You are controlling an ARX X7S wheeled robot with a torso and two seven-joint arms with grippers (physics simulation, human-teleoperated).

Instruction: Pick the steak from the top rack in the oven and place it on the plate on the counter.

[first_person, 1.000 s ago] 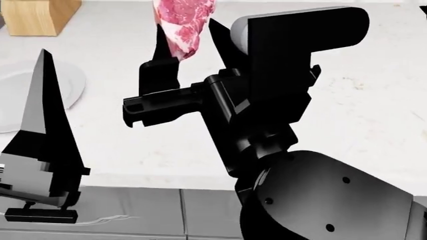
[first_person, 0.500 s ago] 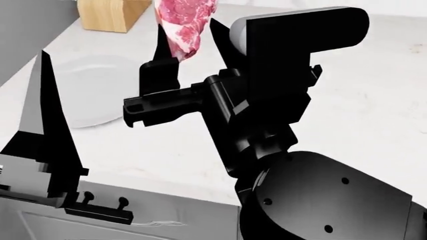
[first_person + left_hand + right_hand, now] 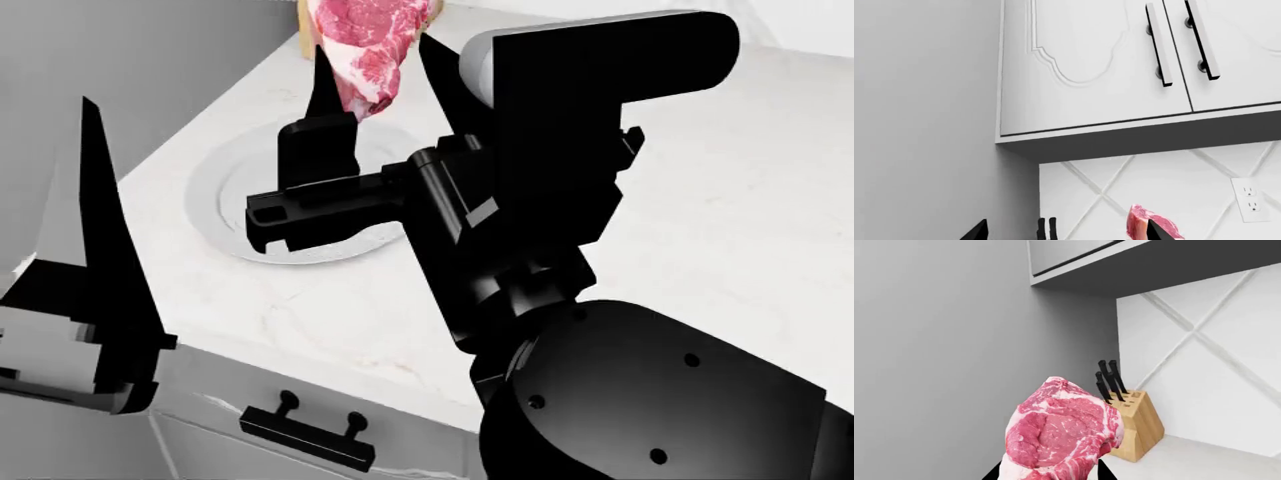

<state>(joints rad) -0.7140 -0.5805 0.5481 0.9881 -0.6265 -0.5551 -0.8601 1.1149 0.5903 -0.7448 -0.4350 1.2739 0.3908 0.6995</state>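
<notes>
The right gripper [image 3: 378, 70] pinches the steak [image 3: 363, 45] between its two black fingers, the meat standing upright and rising past the fingertips to the top edge of the head view. In the right wrist view the same slab [image 3: 1062, 432] fills the lower middle, pink-red with white marbling, its base tucked between the two dark finger tips. Below and behind the held steak, the plate [image 3: 227, 195] lies flat on the counter [image 3: 747, 230], partly covered by the right gripper's body; the steak appears to hang above the plate's far rim rather than touch it, though the head view alone does not settle the height. The left gripper [image 3: 87, 230] hangs off the counter's left edge, well apart from the plate, with only one long finger plainly seen, so I cannot tell whether it is spread or closed. A wooden knife block [image 3: 1137, 425] stands in the counter's corner beyond the steak.
</notes>
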